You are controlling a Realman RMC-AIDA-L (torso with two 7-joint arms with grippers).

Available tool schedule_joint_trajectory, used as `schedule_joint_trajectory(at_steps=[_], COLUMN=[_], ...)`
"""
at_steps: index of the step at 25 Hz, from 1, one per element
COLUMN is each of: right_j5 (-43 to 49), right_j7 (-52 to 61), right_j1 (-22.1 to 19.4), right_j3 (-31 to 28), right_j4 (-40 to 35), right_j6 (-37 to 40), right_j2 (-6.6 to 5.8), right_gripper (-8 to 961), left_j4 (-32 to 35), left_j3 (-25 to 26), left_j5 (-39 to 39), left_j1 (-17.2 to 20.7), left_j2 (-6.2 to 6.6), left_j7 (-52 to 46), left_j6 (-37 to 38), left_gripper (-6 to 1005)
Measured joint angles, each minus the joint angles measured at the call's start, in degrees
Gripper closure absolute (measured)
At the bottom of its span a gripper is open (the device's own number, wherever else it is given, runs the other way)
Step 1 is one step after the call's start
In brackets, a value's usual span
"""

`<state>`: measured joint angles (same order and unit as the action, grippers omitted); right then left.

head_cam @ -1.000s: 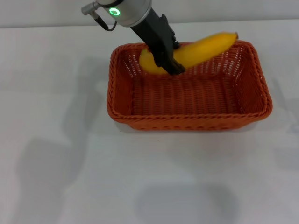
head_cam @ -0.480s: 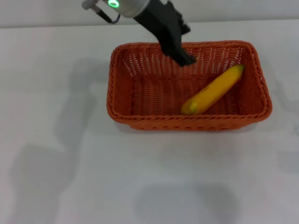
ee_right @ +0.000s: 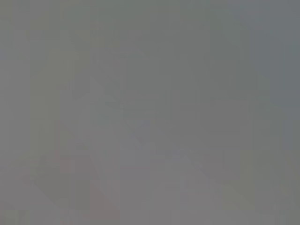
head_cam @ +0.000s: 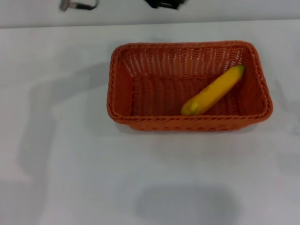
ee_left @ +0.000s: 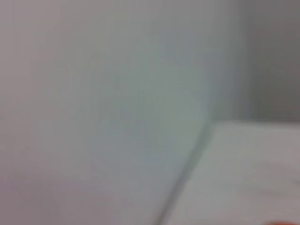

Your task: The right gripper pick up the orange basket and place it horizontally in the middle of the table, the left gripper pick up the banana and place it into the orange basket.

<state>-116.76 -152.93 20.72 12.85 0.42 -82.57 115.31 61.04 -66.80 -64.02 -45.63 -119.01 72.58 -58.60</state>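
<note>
Banana [head_cam: 213, 90], smooth, curved, diagonally inside woven orange basket [head_cam: 121, 93], seemingly wicker.

You're looking at a plain white worktop [head_cam: 70, 164] that fills nearly the whole head view, its far edge running along the top of the frame against a grey wall. Directly on it sits the orange basket [head_cam: 123, 89], in the upper middle of the frame, a little right of centre, long side running left to right and flat on its base. Soft grey shadows fall across the left side and the lower middle. In the left wrist view you see a pale strip of the worktop at lower right.
</note>
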Motion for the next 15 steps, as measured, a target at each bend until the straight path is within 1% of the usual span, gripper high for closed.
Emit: schedule_joint_trajectory(at_steps=[1,4,5,6,7,8,9,10,12,13,14,15], right_j5=[0.0,-0.1,-0.1,-0.1,0.0,0.0,0.1,0.3,0.3,0.3,0.4,0.4], right_j7=[0.0,-0.1,-0.2,-0.2,-0.2,-0.1,-0.1,0.0,0.0,0.0,0.0,0.0], right_j1=[0.0,-0.1,-0.2,-0.2,-0.1,0.0,0.1,0.3,0.6,0.9,1.2,1.4], right_j3=[0.0,0.0,0.0,0.0,0.1,0.2,0.3,0.3,0.3,0.4,0.4,0.5], right_j4=[0.0,-1.0,-1.5,-2.0,-2.4,-2.8,-3.4,-3.8,-4.4,-4.9,-5.3,-5.5], right_j6=[0.0,0.0,0.1,0.1,0.2,0.2,0.2,0.3,0.5,0.6,0.9,1.2], right_j2=[0.00,0.00,0.00,0.00,0.00,0.00,0.00,0.00,-0.05,-0.11,-0.13,-0.15], right_gripper=[96,96,96,96,96,96,96,96,96,96,96,96], left_j4=[0.0,-1.5,-2.2,-2.8,-2.8,-5.2,-5.7,-7.9,-13.2,-15.5,-19.2,-22.0], left_j3=[0.0,0.0,0.0,0.0,0.0,0.0,0.0,0.0,0.2,0.4,0.7,0.8], left_j5=[0.0,-10.3,-15.2,-18.6,-18.6,-28.8,-30.8,-36.5,-48.6,-53.0,-61.0,-66.4], left_j1=[0.0,6.5,9.1,10.6,10.6,15.1,15.8,17.4,19.2,19.5,20.0,20.3], left_j2=[0.00,0.01,0.00,0.00,0.00,-0.12,-0.14,-0.23,-0.26,-0.26,-0.26,-0.26], left_j7=[0.0,2.7,4.5,6.1,6.1,11.4,12.5,15.7,22.8,25.8,31.4,35.6], left_j6=[0.0,7.1,9.7,11.3,11.3,15.7,16.5,18.3,19.5,19.3,18.6,17.8], left_gripper=[219,221,222,222,223,223,224,224,225,225,226,226])
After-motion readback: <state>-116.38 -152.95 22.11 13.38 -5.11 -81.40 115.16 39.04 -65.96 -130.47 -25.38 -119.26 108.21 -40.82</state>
